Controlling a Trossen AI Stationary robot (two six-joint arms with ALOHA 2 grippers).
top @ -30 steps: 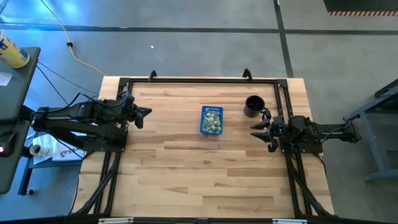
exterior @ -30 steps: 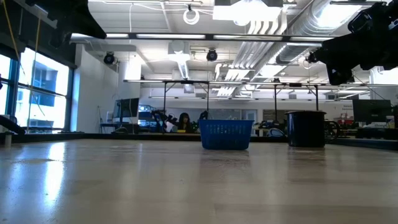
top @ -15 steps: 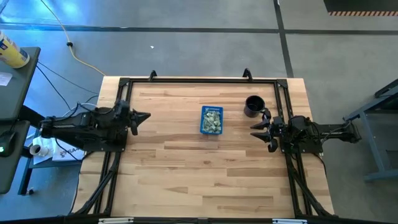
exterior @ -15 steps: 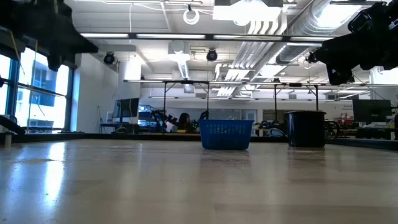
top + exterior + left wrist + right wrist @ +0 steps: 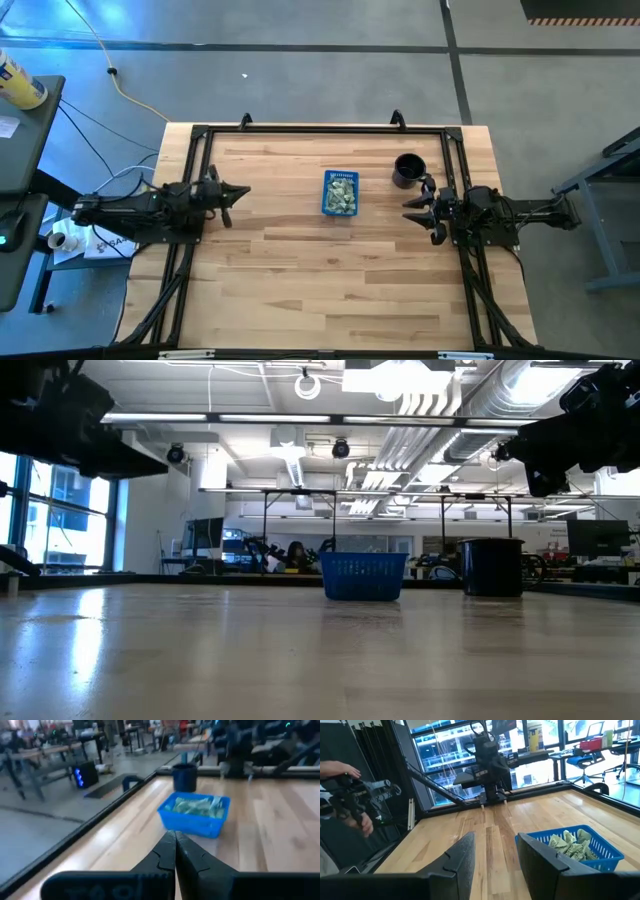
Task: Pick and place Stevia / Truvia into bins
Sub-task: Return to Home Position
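The blue tray (image 5: 340, 193) stands with its bottom on the wooden table's middle. Pale green and white Stevia packets (image 5: 342, 190) lie heaped inside it, and they also show in the left wrist view (image 5: 196, 805) and the right wrist view (image 5: 571, 843). My left gripper (image 5: 243, 191) hangs shut above the table's left side, pointing level at the tray (image 5: 194, 817) from well short of it. My right gripper (image 5: 412, 208) stands open at the table's right side with nothing between its fingers, and the tray (image 5: 577, 851) is ahead of it.
A black mug (image 5: 407, 170) stands at the back right, close to my right gripper, and shows beside the tray (image 5: 362, 576) in the low view. A black frame (image 5: 320, 127) runs along the table's edges. A person's hands (image 5: 350, 795) hold a device beyond the table.
My left gripper has come down toward the table at the left side and has rolled about the line it points along, staying shut. The tray and its packets have kept still.
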